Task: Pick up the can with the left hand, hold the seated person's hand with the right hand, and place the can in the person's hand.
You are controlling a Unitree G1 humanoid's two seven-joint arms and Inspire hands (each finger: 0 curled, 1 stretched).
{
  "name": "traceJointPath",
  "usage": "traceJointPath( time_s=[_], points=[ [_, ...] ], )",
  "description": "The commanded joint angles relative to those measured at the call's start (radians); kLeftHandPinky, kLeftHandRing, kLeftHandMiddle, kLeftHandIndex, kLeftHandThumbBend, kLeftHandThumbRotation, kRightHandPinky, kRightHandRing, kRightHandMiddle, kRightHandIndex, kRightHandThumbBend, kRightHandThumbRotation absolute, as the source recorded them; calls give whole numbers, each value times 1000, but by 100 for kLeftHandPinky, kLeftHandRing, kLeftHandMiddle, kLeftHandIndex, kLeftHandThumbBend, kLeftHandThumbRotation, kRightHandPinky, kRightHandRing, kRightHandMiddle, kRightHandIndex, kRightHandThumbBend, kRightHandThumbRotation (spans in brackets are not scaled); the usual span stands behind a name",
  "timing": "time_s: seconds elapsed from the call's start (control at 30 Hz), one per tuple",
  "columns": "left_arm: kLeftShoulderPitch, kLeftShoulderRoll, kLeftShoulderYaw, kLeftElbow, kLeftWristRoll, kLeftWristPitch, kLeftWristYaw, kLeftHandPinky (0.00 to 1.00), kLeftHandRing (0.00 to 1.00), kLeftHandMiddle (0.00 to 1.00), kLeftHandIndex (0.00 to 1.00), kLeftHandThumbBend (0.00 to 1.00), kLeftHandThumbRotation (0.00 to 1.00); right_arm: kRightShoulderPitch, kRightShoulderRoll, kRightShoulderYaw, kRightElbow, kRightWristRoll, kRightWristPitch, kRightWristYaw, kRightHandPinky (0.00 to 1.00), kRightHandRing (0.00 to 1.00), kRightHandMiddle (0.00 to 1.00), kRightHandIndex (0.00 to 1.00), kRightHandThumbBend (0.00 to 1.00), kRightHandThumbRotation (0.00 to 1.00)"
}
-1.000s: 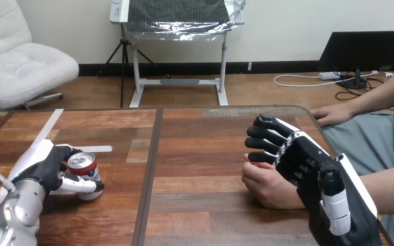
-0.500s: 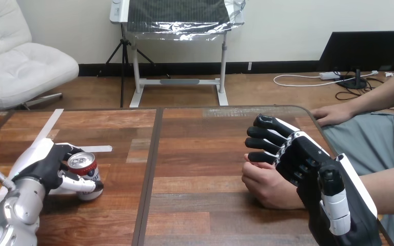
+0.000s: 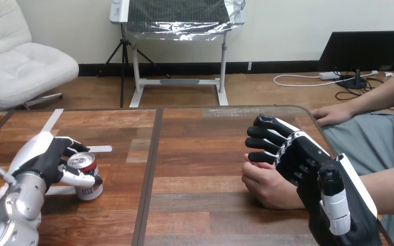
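Closing curled left hand round glossy cylindrical can (image 3: pixel 89 190); holding right hand (image 3: pixel 308 164) up in front of person's hand (image 3: pixel 266 187), can't tell if clasping.

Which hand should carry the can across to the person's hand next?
Left. The left hand has its fingers and thumb curled round the can, at the left. The right hand is held up in front of the person's hand at the right, far from the can.

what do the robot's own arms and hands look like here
The left hand is black with a rounded white shell on its back and black-and-white jointed fingers. It sits on a shiny silver left forearm. The right hand is black too, with white shell panels along its back and outer edge.
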Motion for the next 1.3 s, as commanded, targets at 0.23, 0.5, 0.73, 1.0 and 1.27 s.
traceJointPath(
  time_s=[0.23,0.5,0.73,1.0,1.27],
  points=[
    [-76,-9,9,-2,-4,-12,49,48,57,61,65,80,0,-60,3,0,-39,9,-18,-9,75,80,82,83,93,94],
    [-75,-12,4,-11,1,-6,58,47,55,59,62,79,0,-56,5,0,-43,13,-13,-11,75,80,82,83,93,94],
    [-80,-13,0,5,4,-13,70,45,52,57,59,78,0,-56,3,-1,-44,16,-12,-10,75,80,82,83,93,94],
    [-79,-13,-5,10,8,-33,91,40,47,52,56,77,0,-56,3,-3,-45,2,-20,-16,75,80,82,83,93,95],
    [-81,-10,-11,13,13,-30,92,33,41,48,52,75,0,-55,3,-2,-45,5,-22,-18,75,80,82,83,93,95]
  ],
)
